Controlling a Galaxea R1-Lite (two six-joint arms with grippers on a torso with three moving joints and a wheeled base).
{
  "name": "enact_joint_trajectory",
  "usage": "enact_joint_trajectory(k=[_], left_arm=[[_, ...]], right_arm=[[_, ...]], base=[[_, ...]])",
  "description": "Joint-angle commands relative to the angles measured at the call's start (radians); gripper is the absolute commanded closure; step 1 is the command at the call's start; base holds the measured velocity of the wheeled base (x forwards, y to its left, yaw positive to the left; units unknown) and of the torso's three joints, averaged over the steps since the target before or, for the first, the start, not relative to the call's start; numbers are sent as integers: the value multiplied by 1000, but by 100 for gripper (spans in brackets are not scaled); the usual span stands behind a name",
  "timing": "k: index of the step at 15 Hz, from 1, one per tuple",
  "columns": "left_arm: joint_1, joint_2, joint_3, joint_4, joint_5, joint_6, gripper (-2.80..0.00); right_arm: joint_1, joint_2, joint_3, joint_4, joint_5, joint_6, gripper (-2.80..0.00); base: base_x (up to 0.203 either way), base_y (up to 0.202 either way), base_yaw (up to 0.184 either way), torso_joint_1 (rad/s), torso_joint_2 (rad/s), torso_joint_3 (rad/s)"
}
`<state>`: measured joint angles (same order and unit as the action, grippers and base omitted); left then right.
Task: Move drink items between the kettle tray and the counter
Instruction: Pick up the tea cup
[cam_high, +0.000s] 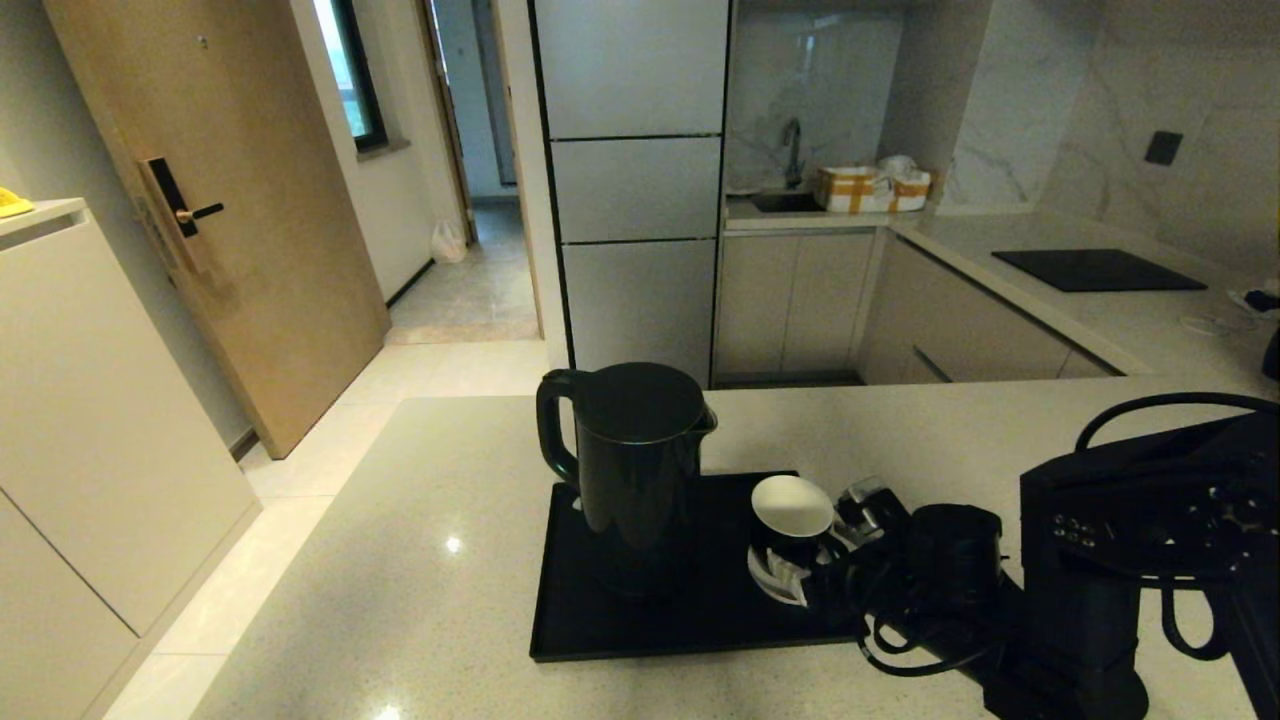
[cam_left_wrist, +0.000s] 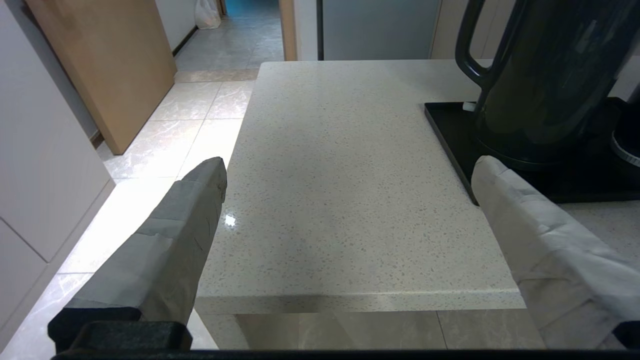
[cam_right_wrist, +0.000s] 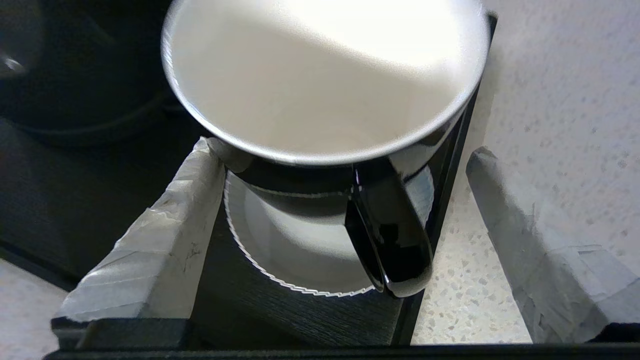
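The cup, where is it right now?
In the head view, the cup stands on its saucer at the tray's right end, beside the kettle.

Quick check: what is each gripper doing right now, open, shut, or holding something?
Left gripper: open, empty, parked over the counter.
Right gripper: open around the cup on the tray, not gripping it.

You have a glossy black kettle (cam_high: 632, 470) on a black tray (cam_high: 600, 625), a cup (cam_high: 791, 520) black outside (white inside), a white saucer (cam_right_wrist: 295, 250), and a beige speckled counter (cam_high: 420, 560).
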<state>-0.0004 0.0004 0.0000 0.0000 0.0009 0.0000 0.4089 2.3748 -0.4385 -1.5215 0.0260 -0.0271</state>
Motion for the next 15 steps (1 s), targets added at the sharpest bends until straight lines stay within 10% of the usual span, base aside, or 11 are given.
enact_joint_trajectory(k=[1, 15], left_arm=[[-1, 0, 0, 0, 1, 0, -280], [-1, 0, 0, 1, 1, 0, -280]], right_arm=[[1, 21, -5, -9, 0, -1, -280], [11, 48, -59, -9, 3, -6, -280]], base=[[0, 0, 0, 0, 0, 0], [0, 0, 0, 0, 0, 0]])
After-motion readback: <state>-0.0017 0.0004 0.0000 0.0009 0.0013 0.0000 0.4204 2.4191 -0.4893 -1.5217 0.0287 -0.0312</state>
